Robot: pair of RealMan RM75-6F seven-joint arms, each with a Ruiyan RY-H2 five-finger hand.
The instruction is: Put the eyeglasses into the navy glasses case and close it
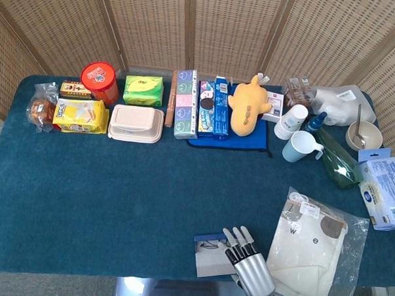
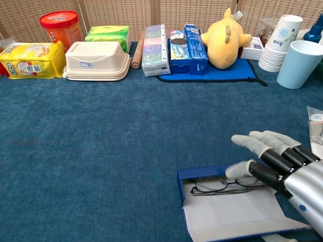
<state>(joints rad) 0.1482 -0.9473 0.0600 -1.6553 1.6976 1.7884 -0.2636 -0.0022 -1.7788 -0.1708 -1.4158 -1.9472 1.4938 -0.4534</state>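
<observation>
Head view
Right hand: the right hand (image 1: 248,265) comes in from the near table edge, fingers apart and reaching away from the robot, nothing in them.
Navy glasses case: the navy glasses case (image 1: 210,255) lies open just to the left of the fingers and partly beneath them; its pale lining faces up and its blue wall is on the far side.
Eyeglasses: the eyeglasses (image 1: 210,244) show only as a thin dark line inside the case, against the blue wall, left of the fingertips.
Left hand: only a fingertip shows at the left edge.

Chest view
Right hand: the hand (image 2: 275,164) is spread, the index finger low and pointing left, the other fingers (image 2: 252,141) raised above the case; they grip nothing.
Eyeglasses: the glasses (image 2: 222,184) lie in the case directly under and left of the index finger, long axis left to right along the case's far wall (image 2: 202,173). Whether the index finger touches the frame cannot be told.
Look of the glasses: thin dark wire frame, clear lenses, lying flat; likely light and easily nudged.
Case: the pale flap (image 2: 237,214) lies open on the near side of the fingers, toward the robot.
Key relation: the glasses appear already seated, so the coming move likely turns on that flap, which sits behind the fingertips.
Nearer hand: the right; the left is not in view.
</observation>
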